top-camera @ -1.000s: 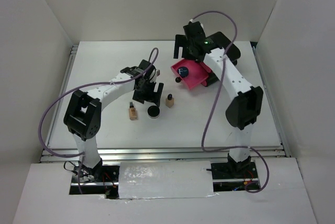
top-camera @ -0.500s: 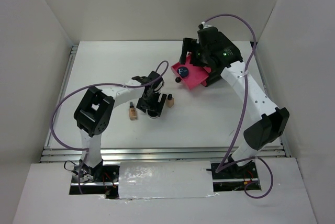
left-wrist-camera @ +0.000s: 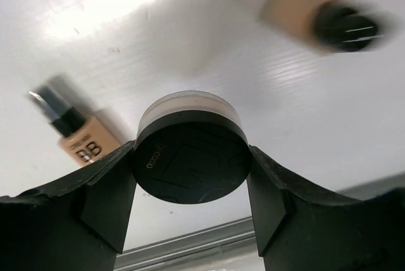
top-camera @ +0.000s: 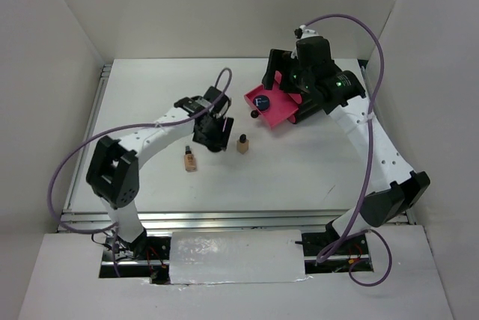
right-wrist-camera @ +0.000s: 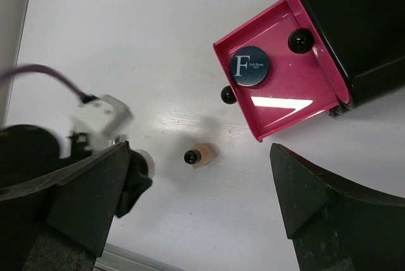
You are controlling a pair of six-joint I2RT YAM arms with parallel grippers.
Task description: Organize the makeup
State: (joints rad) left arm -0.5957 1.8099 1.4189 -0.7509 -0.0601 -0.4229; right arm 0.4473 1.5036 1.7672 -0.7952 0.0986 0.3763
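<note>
White table (top-camera: pixel 314 170) with white walls all round, pretty bare setup. Left gripper (left-wrist-camera: pixel 190 176) is out mid-table and has the black compact (left-wrist-camera: pixel 190 157) pinched between its two fingers, lid facing the wrist camera and a paler base showing behind it. From the top you can't really see the compact, the gripper covers it.

Two tan bottles with black caps are on the table around it. One tan bottle (top-camera: pixel 191 160) lies flat, near and left of the left gripper, with "BB" printed on it. The other bottle (top-camera: pixel 242 143) stands upright just to the right of that gripper, not touching it.

Further right and far back, the pink drawer (right-wrist-camera: pixel 297 94) is pulled out of the black box (right-wrist-camera: pixel 361 24), and the dark-blue compact (right-wrist-camera: pixel 249 67) sits inside it with a big "F" on the lid. Right gripper (right-wrist-camera: pixel 199 189) hangs above the drawer area, fingers spread wide with nothing in them
</note>
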